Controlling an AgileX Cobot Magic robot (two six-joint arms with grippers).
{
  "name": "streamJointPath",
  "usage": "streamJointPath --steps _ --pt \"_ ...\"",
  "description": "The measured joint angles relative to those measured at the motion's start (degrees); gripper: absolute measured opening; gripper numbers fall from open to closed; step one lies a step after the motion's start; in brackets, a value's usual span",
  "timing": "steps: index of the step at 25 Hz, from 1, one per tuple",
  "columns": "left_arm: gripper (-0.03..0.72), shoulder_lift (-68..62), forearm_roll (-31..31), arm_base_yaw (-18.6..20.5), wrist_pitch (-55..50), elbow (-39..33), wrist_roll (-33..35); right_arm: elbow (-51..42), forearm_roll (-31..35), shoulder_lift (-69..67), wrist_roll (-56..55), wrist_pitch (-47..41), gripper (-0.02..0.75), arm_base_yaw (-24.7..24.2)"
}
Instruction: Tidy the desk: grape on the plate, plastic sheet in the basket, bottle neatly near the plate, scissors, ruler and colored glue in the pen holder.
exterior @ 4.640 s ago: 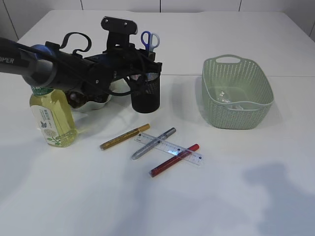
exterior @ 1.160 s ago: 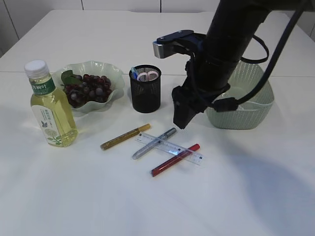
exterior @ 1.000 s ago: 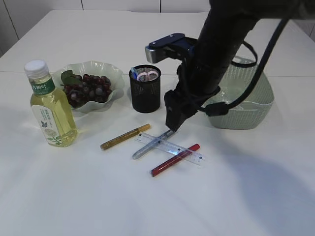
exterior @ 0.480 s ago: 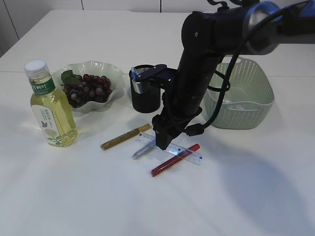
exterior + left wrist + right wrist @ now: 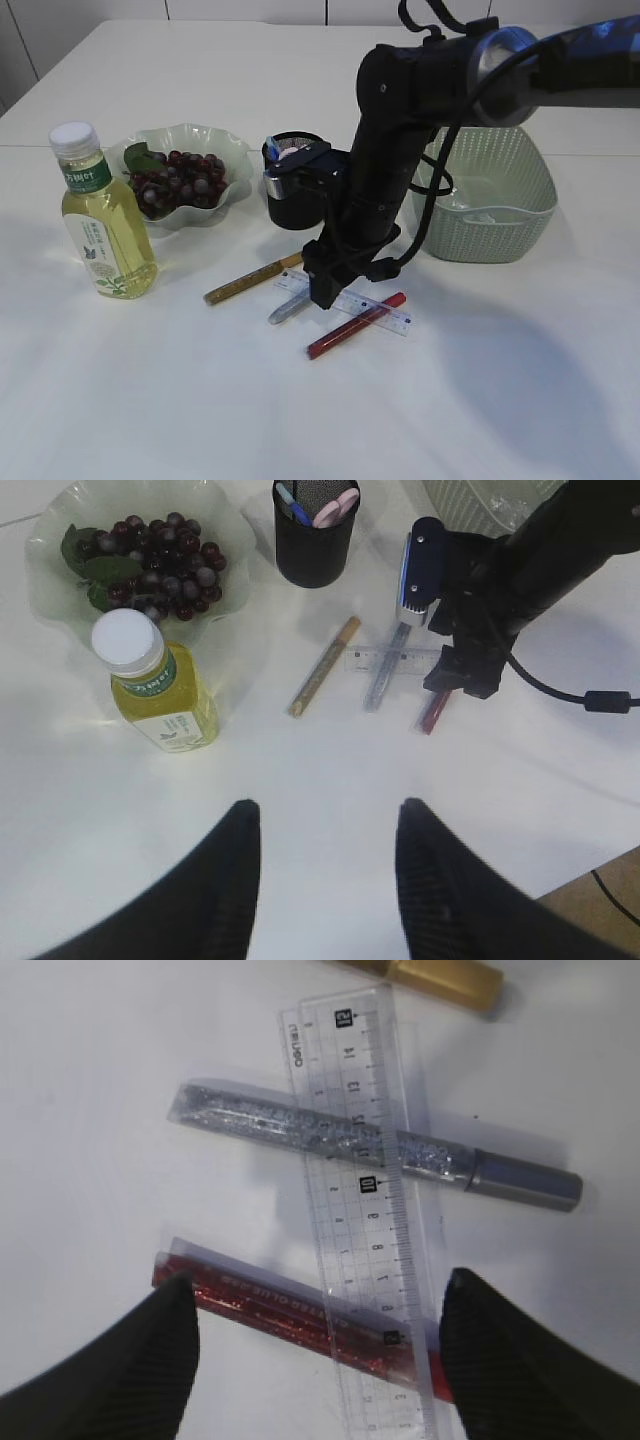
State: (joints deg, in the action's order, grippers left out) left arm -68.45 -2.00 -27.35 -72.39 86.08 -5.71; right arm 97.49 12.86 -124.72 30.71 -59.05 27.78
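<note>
Holding scissors [image 5: 285, 152], the pen holder [image 5: 293, 205] stands behind the spread, empty right pincer [image 5: 315, 1345].

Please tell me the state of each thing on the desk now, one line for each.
Bottle: upright, capped.
Plate: holds grapes.
Pen holder: upright, scissors inside.
Ruler: flat, across the silver glue and red glue.
Gold glue: flat.
Right gripper: open.
Left gripper: open.

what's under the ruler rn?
The clear ruler lies across the silver glitter glue and the red glitter glue, both visible through it. The gold glue lies apart, beyond its end. Nothing else shows underneath.
</note>
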Motion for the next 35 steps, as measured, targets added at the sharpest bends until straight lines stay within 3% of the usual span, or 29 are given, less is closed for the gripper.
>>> streamJointPath --steps 35 --pt "0.314 0.0 2.8 0.0 -0.1 0.0 0.0 0.0 -3.4 -1.9 -2.2 4.1 0.583 0.0"
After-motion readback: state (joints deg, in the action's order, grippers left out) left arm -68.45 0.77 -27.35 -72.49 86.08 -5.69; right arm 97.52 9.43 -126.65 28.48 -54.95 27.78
